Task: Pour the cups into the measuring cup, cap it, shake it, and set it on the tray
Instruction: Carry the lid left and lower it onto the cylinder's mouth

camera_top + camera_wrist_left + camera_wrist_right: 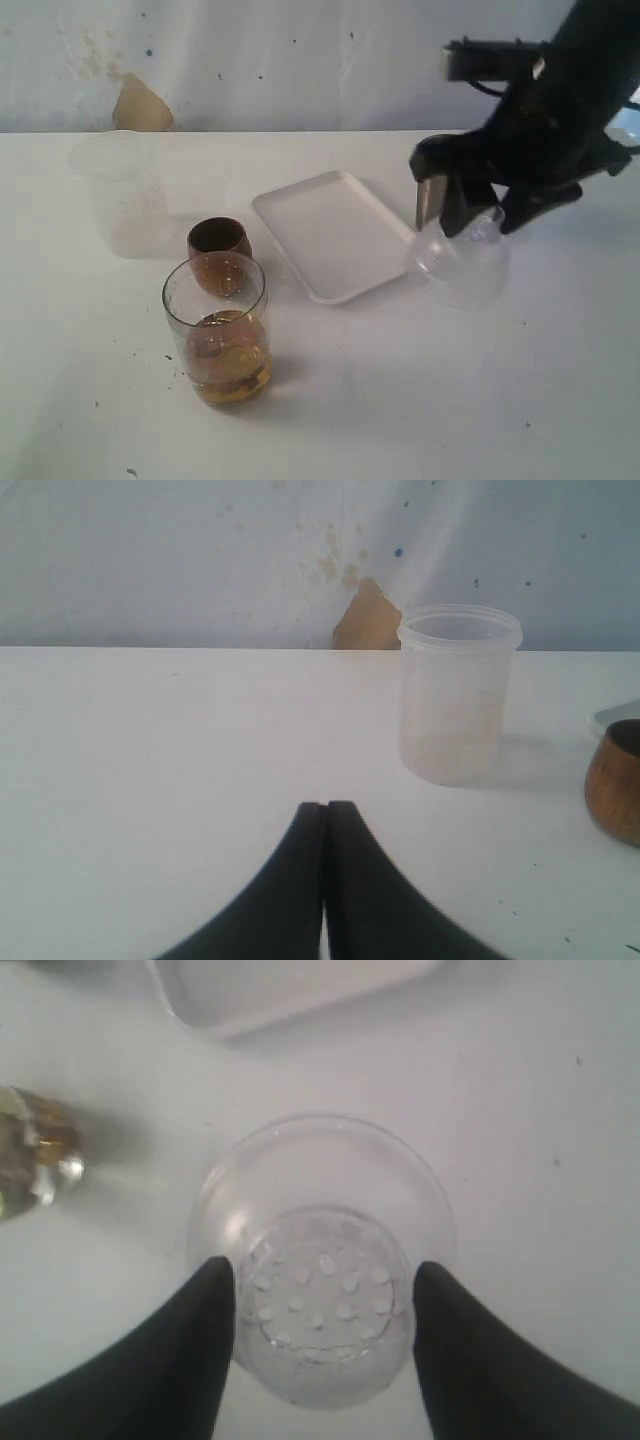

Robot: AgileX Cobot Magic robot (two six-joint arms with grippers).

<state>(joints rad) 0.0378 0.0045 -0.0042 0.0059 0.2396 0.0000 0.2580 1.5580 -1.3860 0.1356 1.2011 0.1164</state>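
Observation:
The measuring cup [216,335], a clear tumbler holding amber liquid, stands front left; it also shows at the edge of the right wrist view [28,1155]. Just behind it sits the brown wooden cup [218,243] [615,780]. The steel tumbler [430,200] stands right of the white tray [335,232], partly hidden by the right arm. My right gripper [478,228] [325,1280] is shut on a clear dimpled plastic cap [462,260] [320,1260], which hangs tilted beside the tray's right edge. My left gripper [325,808] is shut on nothing, well above bare table.
A frosted translucent beaker [118,195] [458,695] stands at the back left, near the wall. The tray's corner [290,990] lies just beyond the cap in the right wrist view. The white table has small dark specks.

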